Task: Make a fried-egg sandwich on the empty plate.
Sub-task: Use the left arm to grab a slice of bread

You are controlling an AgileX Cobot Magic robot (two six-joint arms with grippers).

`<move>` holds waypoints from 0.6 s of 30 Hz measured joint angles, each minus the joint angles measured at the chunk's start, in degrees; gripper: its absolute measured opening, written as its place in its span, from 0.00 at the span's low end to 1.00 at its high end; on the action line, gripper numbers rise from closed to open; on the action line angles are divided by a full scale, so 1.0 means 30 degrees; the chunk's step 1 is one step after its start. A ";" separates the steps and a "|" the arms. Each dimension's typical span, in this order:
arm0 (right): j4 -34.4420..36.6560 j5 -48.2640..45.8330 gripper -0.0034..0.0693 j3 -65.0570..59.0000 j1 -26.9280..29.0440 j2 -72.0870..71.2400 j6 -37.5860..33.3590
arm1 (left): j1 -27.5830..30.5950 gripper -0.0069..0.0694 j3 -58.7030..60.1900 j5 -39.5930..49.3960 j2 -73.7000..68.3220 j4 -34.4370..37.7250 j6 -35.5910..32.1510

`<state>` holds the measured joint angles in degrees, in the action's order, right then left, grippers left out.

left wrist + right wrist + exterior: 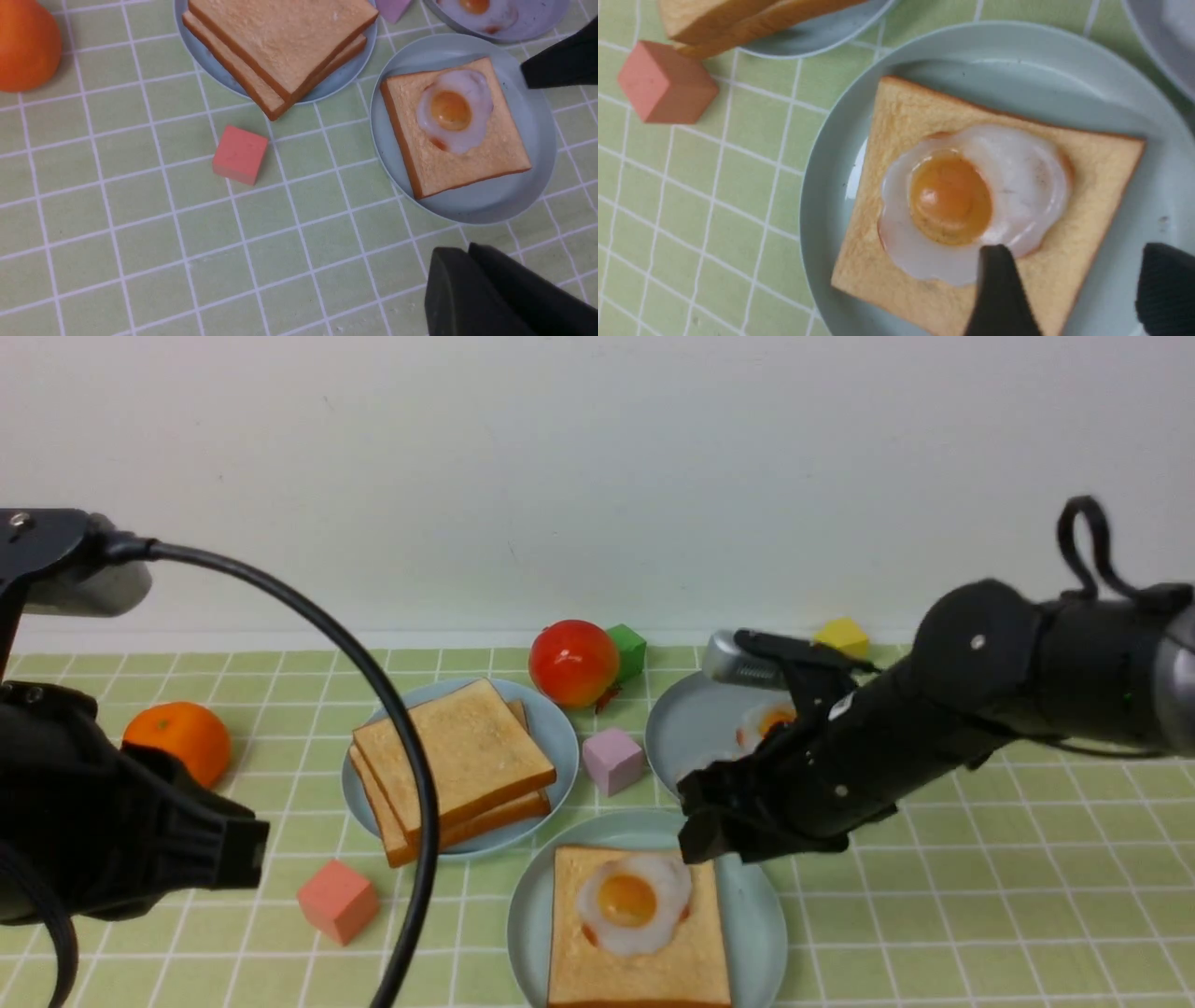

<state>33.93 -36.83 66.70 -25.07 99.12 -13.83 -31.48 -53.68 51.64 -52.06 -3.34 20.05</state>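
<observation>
The right arm point(934, 728) is a matte black rounded tube with small silver screws and a looped black cord point(1065, 541). Its fingers point(999, 298) are blunt black wedges. A thick black cable point(427, 812) runs from the left arm point(93, 821).

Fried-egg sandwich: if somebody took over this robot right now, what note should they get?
Right gripper: open, empty, hovering over the far right edge of the mint plate.
Left gripper: off to the left, away from the plates; shut.
Done: one toast slice lies on the mint plate, with the fried egg on top.
Left: take a slice from the toast stack on the grey-blue plate behind and to the left, and lay it over the egg.
</observation>
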 joint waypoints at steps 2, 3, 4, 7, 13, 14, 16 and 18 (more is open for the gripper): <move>-0.1525 -0.0889 0.77 0.0892 0.0000 -0.1515 0.0000 | 0.0000 0.14 0.0000 -0.0473 -0.0193 -0.0014 0.0019; -0.2252 -0.1713 0.82 0.1672 0.0000 -0.2417 0.0000 | 0.0000 0.14 0.0000 -0.0873 -0.0445 -0.0014 0.0019; -0.2355 -0.1853 0.82 0.1802 0.0000 -0.2562 0.0000 | 0.0000 0.14 0.0000 -0.0955 -0.0503 -0.0014 0.0019; -0.3262 -0.4141 0.87 0.3453 -0.0120 -0.5122 0.0000 | 0.0000 0.10 0.0000 -0.2545 -0.2530 -0.0140 0.0019; -0.4541 -0.4355 0.81 0.1865 -0.2166 -0.8661 0.0018 | 0.1757 0.07 -0.0138 -0.4058 -0.6827 0.1582 -0.0110; -0.4826 -0.3979 0.79 0.1151 -0.2779 -0.9312 0.0018 | 0.2335 0.07 -0.0295 -0.4075 -0.7342 0.2180 -0.0252; -0.5463 -0.3376 0.73 -0.0170 -0.3885 -1.0482 0.0018 | 0.3952 0.07 -0.0762 -0.4038 -0.8453 0.4052 -0.0879; -0.6057 -0.3087 0.62 -0.1381 -0.4852 -1.1360 0.0018 | 0.5688 0.07 -0.1208 -0.4099 -0.9411 0.6218 -0.1423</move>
<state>15.76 -46.09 62.56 -39.63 65.04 -13.78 -14.41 -57.30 39.34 -80.29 15.32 15.78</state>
